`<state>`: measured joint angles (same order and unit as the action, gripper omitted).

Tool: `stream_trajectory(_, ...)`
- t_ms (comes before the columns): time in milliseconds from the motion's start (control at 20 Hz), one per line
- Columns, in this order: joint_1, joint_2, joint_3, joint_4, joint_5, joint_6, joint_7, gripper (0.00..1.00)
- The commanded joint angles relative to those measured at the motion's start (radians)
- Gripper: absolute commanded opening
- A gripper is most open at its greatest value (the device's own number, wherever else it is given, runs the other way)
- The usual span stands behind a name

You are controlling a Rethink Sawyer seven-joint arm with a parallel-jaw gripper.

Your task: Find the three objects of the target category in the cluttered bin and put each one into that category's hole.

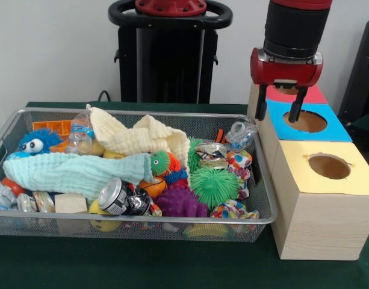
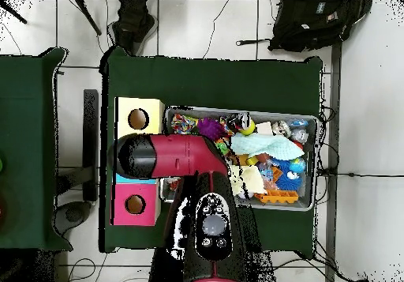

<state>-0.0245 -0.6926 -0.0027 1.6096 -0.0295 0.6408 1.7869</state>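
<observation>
At upper right of the front view the red-and-black gripper [image 1: 282, 110] hangs empty, fingers spread, over the wooden boxes near the blue-topped round hole [image 2: 134, 204], so I judge the next move is back to the wide silver wire-mesh basket [image 1: 261, 217] for a clear dented plastic bottle [image 1: 80, 136] at its upper left

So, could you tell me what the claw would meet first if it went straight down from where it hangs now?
Probably the blue-topped box: the open, empty claw hangs over its near-left edge by the round hole, though depth is uncertain.
</observation>
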Motion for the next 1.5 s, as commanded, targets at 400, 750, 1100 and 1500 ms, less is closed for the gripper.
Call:
stream_trajectory(400, -0.099, 0.036, 0.12, 0.024, -0.041, 0.036, -0.041, 1.0)
stream_trajectory(750, -0.152, 0.011, 0.131, 0.083, -0.063, 0.015, -0.064, 1.0)
stream_trajectory(1100, -0.165, 0.032, 0.131, 0.113, -0.086, -0.027, -0.049, 1.0)
stream_trajectory(1500, -0.152, 0.054, 0.129, 0.133, -0.109, -0.068, 0.003, 1.0)
